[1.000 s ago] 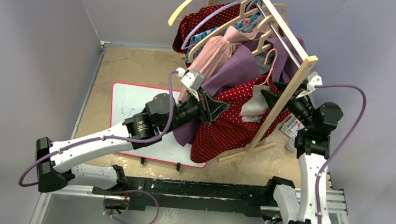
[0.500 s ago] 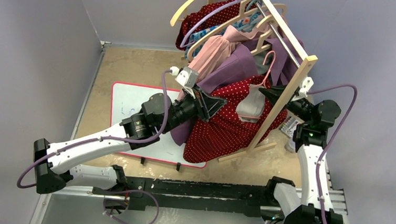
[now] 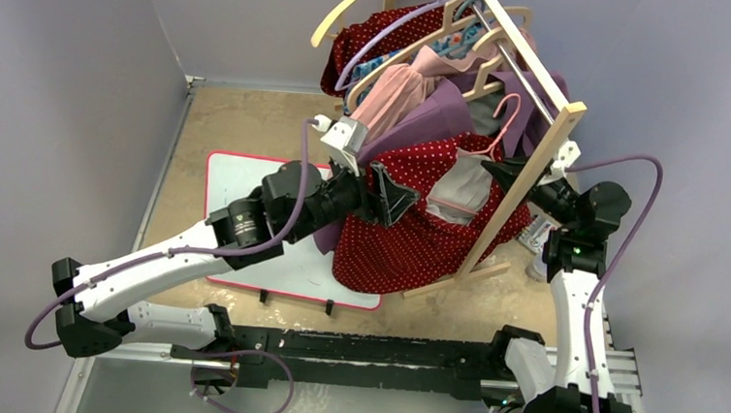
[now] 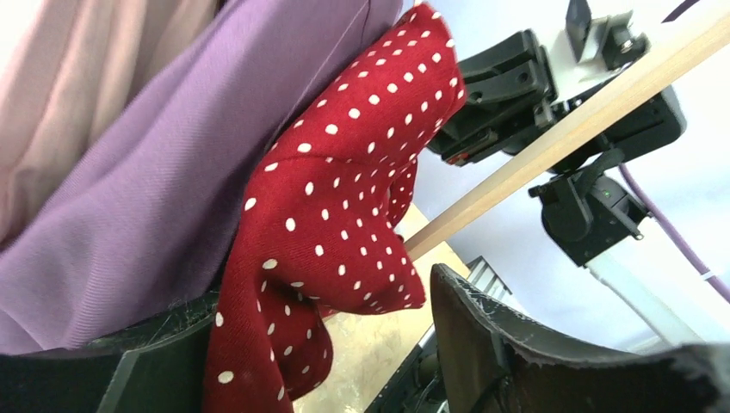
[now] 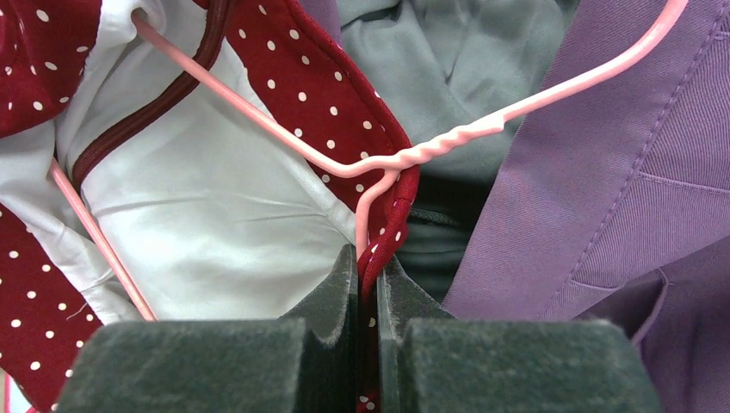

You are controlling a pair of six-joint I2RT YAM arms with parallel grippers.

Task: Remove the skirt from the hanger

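The skirt [image 3: 408, 239] is red with white dots and a white lining [image 5: 215, 215]. It hangs on a pink wire hanger [image 3: 504, 114] that is off the wooden rack's rail. My right gripper [image 3: 500, 170] reaches in from the right, and its jaws [image 5: 368, 267] are shut on the skirt's red waistband edge, just below the hanger's twisted neck [image 5: 413, 155]. The pink wire runs down to the same pinch. My left gripper [image 3: 392, 194] stands open at the skirt's left side. A fold of skirt [image 4: 344, 198] drapes against its left finger, unpinched, between the spread fingers [image 4: 323, 297].
A tilted wooden rack [image 3: 529, 169] carries more hangers with a purple garment [image 3: 426, 123], a pink one [image 3: 394, 92] and a patterned one behind. A whiteboard [image 3: 246, 188] lies on the table under my left arm. Small items [image 3: 538, 233] sit by the rack's right foot.
My left gripper has opened and let go of the skirt's fabric, and the arm has drawn slightly left. My right gripper has shut on the waistband near the hanger.
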